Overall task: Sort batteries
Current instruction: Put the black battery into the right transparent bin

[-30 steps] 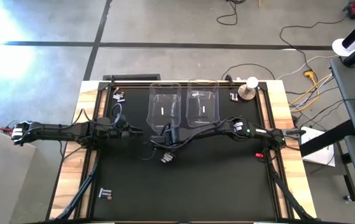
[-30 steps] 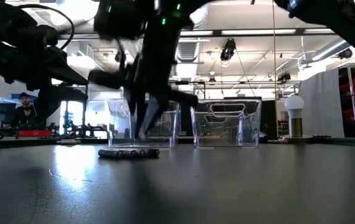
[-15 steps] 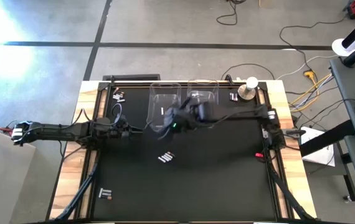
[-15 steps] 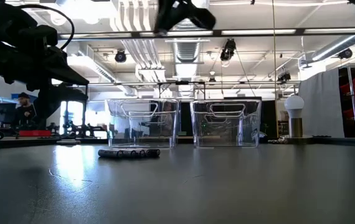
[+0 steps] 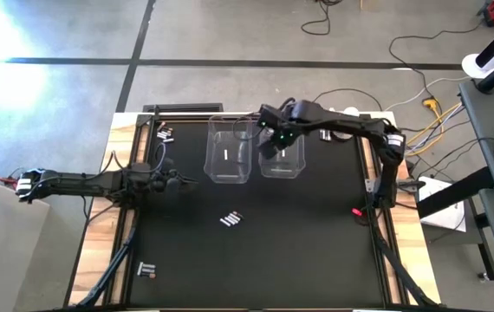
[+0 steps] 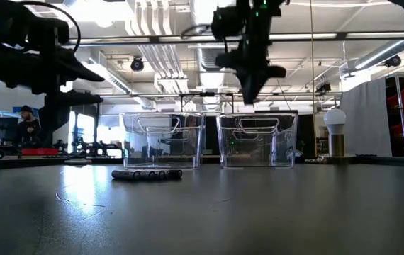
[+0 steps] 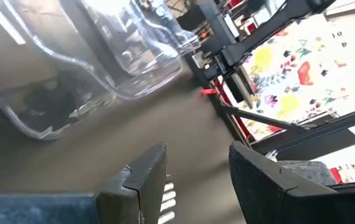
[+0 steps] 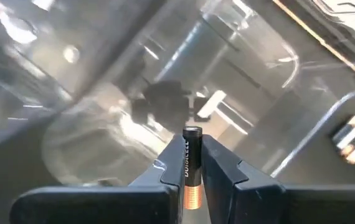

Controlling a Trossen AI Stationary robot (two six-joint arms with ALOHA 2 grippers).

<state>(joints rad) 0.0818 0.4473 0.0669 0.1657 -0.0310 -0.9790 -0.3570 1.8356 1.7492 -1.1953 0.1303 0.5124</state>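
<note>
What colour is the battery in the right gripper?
Black with a copper end, the battery sits pinched in the right gripper; right wrist view shows it best.

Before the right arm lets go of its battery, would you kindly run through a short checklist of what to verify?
1. Right gripper shut on dark battery: ok.
2. Gripper above the right bin, not the left bin: ok.
3. The battery already in that bin matches the dark one: ok.
4. Left gripper open, waiting clear of both bins: ok.
5. Loose batteries undisturbed on the mat: ok.
</note>
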